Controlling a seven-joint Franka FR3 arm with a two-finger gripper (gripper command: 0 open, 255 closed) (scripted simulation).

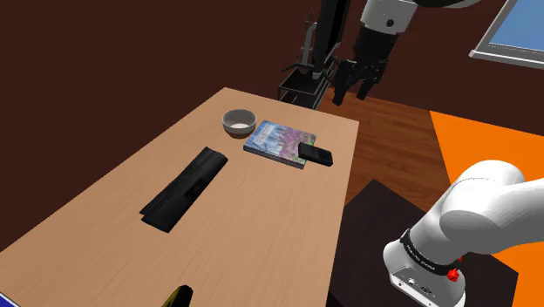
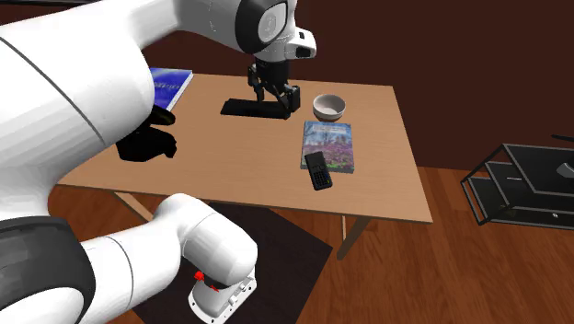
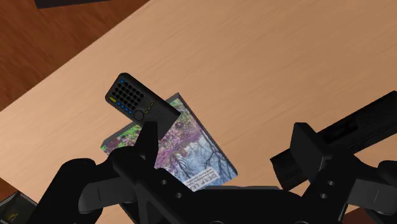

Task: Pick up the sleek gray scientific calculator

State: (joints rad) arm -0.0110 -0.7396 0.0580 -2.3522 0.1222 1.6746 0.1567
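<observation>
When read from the shoulder view's left, shows bare wooden table [image 1: 105, 209] first, then a long flat black slab [image 1: 185, 189] set in from the edges, then a white bowl [image 1: 238, 121] and just beside it a purple-covered book [image 1: 277, 139]. Finds the dark calculator [image 1: 315, 154] next, one end overlapping the book's corner, near the table edge that faces the stand [image 1: 377, 215], with bare tabletop open along its near side. Leaves the gripper [image 1: 353, 90] farther right, high above the table, fingers spread apart and clasping nothing, a black rack [image 1: 299, 87] on the floor beyond. Adds, in the second exterior view, a blue book [image 2: 171, 85] and a black lump [image 2: 147, 144] toward that view's left. Reveals, through the wrist view, blue and yellow keys on the calculator's face, ahead of the parted fingers.
</observation>
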